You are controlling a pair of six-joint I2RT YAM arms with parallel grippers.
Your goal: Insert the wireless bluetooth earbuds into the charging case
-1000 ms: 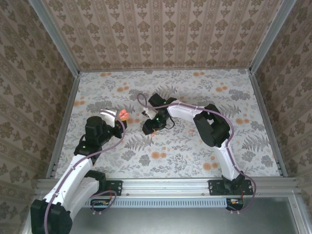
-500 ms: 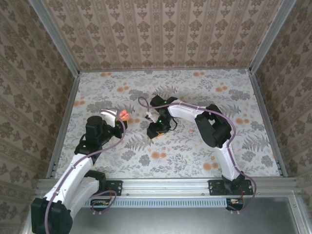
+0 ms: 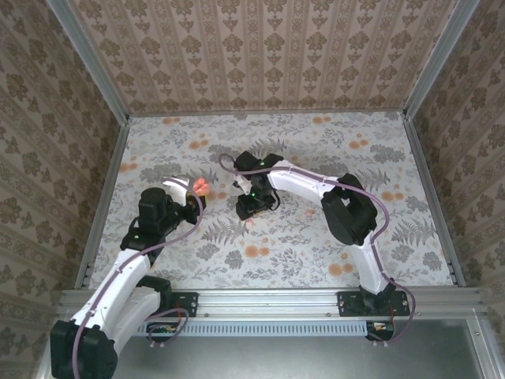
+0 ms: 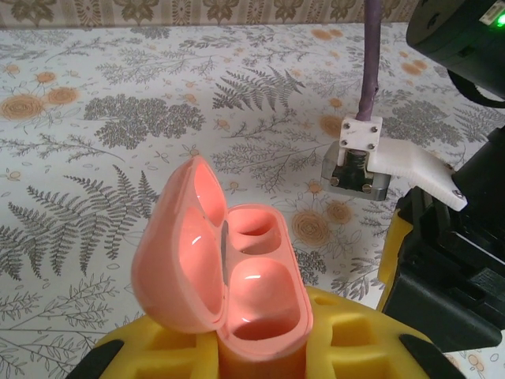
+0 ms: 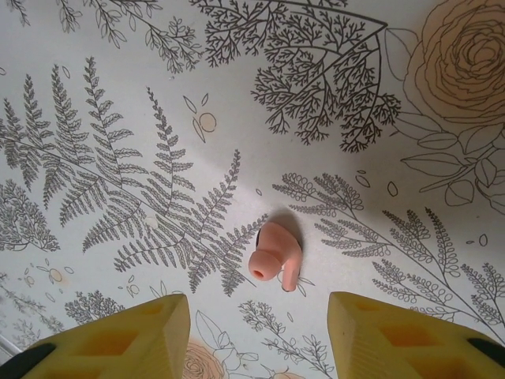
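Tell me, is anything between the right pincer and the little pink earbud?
No. In the right wrist view, the open right pincer hangs over the earbud, and between them there is just bare flowery table.

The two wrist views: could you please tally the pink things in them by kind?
charging case: 1
earbud: 1
Total: 2
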